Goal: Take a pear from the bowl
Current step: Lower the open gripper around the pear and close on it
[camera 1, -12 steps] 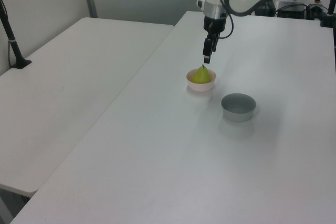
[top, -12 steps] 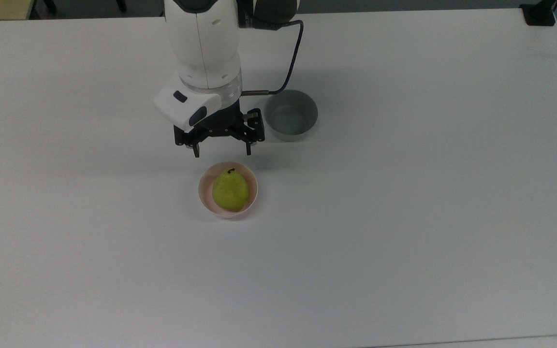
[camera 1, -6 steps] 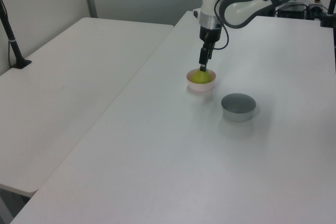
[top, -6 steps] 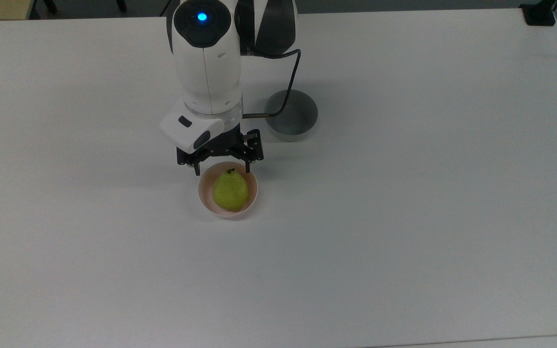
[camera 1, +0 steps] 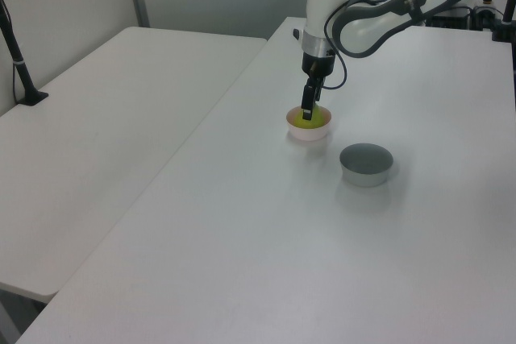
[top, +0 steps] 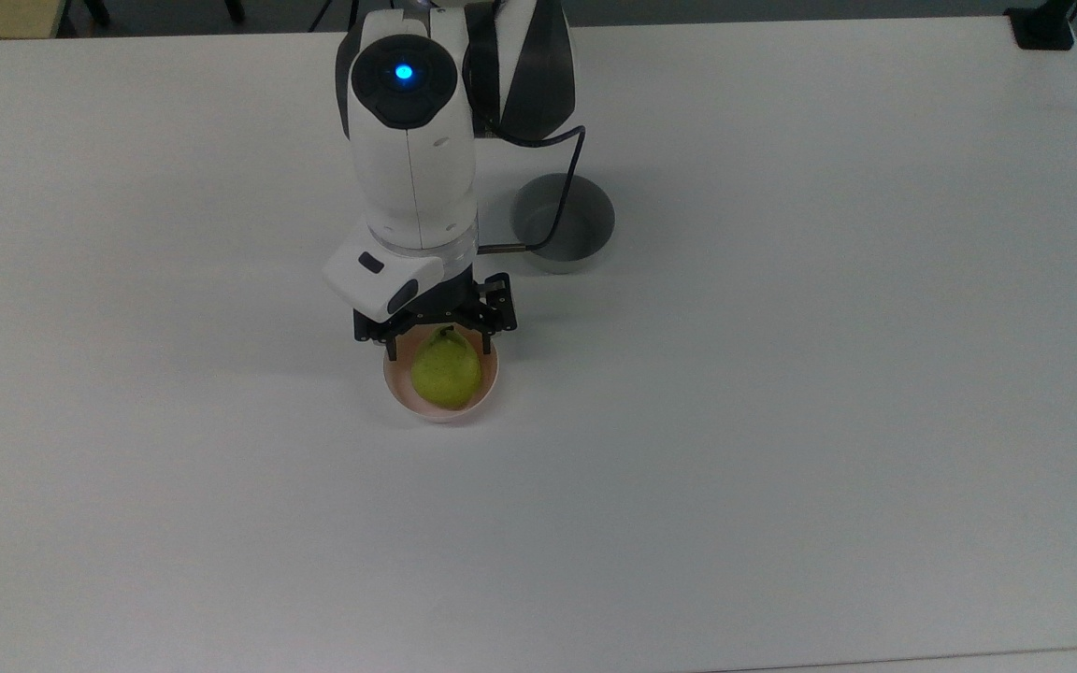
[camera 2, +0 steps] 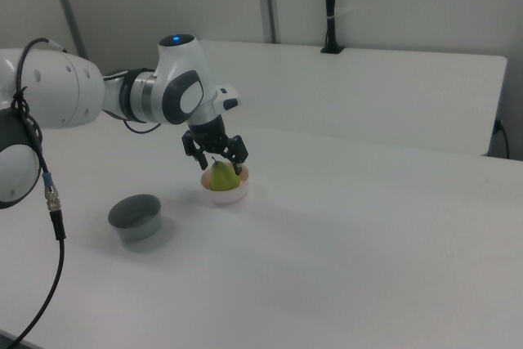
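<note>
Hand (top: pixel 437 348): fingers spread, straddling pear (top: pixel 446 372) in pink bowl (top: pixel 398 391). Risk: rounded fruit slipping sideways; light bowl tipping on tabletop (top: pixel 782 421).

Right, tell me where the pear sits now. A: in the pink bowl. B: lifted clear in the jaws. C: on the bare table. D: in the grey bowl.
A: the pear lies inside the pink bowl, with the gripper lowered over it and its jaws open to either side.

Arm (top: pixel 412 140) down, jaws apart
</note>
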